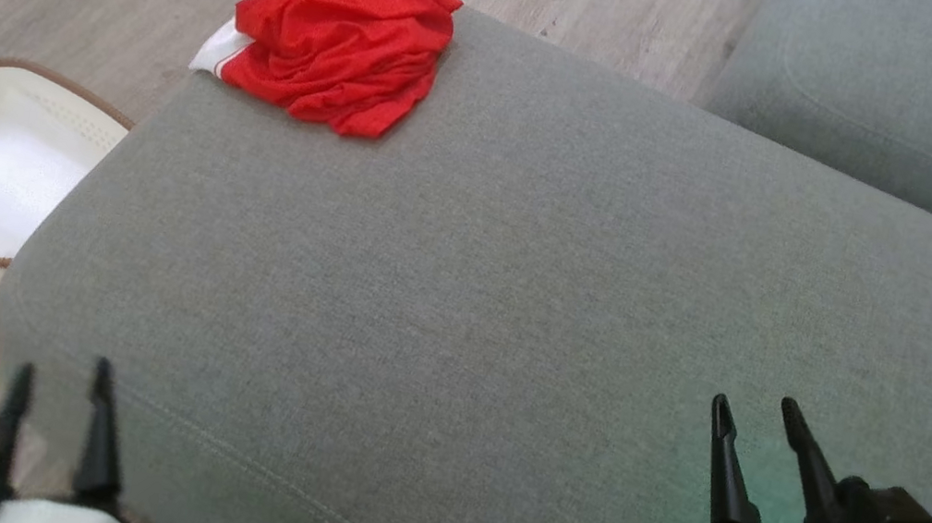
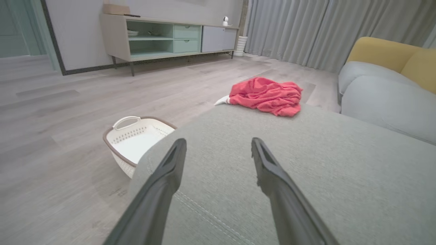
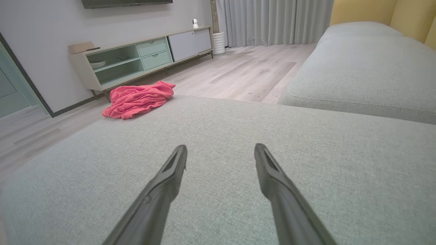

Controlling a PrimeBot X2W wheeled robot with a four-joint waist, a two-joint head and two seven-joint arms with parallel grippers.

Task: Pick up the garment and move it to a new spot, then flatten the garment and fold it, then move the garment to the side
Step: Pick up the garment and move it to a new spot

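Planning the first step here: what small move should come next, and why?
Probably extend the left gripper toward the crumpled red mesh garment: it lies bunched at the grey fabric cushion's far left corner, nearer that arm, whose jaws stand open and empty.

Head cam looks down on the couch (image 1: 515,307), both wrist cams skim low over it, all sharing the shirt (image 1: 337,45) way past the jaws.

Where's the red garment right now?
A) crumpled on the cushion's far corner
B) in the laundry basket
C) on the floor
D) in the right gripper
A: the red garment lies crumpled on the grey cushion at its far corner, with the left gripper and right gripper open, well short of it.
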